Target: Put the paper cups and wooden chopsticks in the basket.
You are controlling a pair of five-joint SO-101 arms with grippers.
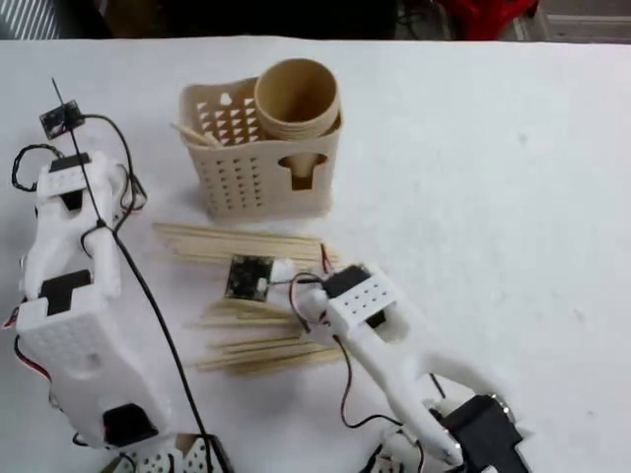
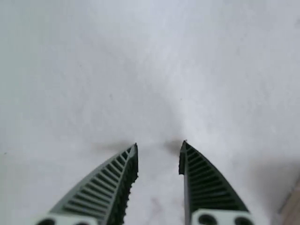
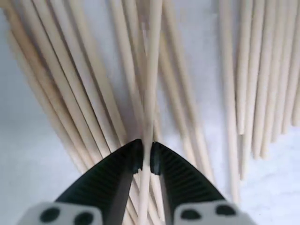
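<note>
We saw the right arm's black jaws pinching one wooden chopstick [image 3: 151, 84] at their tips, above many more chopsticks [image 3: 253, 84] lying fanned side by side on the white bench [image 3: 28, 178].

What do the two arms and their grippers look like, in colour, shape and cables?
The left arm and right arm have white perforated shells, black motors, and black and red cables. The left gripper has tapered, ribbed grey-green fingers; the right gripper has tapered black fingers.
</note>
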